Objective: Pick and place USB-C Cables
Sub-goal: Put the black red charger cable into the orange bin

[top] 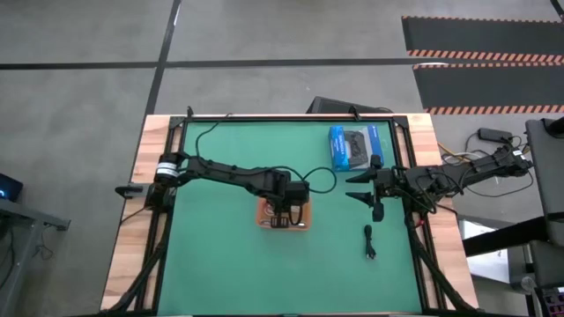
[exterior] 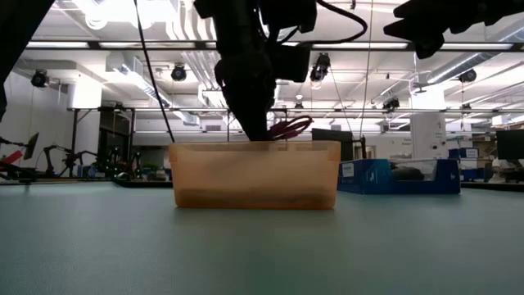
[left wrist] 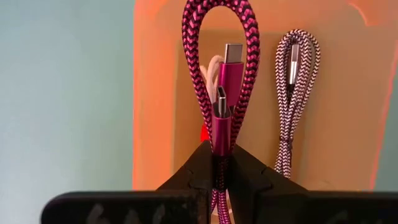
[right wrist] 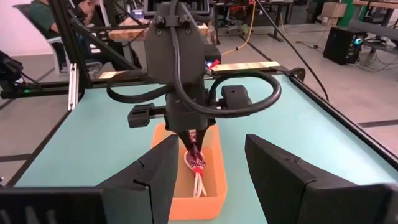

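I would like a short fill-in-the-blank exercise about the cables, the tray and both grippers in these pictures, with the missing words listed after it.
1. The left gripper is shut on the ______ cable.
2. That cable hangs over the ______ tray.
3. The black cable lies on the green ______, outside the tray.
4. The right gripper waits with its fingers ______.

Missing words: magenta; orange; table; open
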{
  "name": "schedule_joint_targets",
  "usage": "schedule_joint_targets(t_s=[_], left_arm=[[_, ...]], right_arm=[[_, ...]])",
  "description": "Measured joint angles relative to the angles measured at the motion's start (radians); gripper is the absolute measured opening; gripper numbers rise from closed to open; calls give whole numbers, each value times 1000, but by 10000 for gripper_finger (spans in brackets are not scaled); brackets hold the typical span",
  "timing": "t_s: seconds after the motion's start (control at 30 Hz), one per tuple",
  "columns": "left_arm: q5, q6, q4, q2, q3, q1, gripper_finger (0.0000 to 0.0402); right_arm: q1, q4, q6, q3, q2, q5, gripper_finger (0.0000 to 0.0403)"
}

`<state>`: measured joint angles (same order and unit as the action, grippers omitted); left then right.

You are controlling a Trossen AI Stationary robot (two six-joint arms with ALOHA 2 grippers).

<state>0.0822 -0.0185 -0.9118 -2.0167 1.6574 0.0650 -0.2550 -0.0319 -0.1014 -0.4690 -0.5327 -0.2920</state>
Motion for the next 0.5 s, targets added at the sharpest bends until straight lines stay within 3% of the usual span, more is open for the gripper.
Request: schedule_joint_targets(t_s=[0.5], left_arm=[[0,6,60,-1,-52,-2,11]], right_arm=[[0,-16,-11,0,0,-7,178]])
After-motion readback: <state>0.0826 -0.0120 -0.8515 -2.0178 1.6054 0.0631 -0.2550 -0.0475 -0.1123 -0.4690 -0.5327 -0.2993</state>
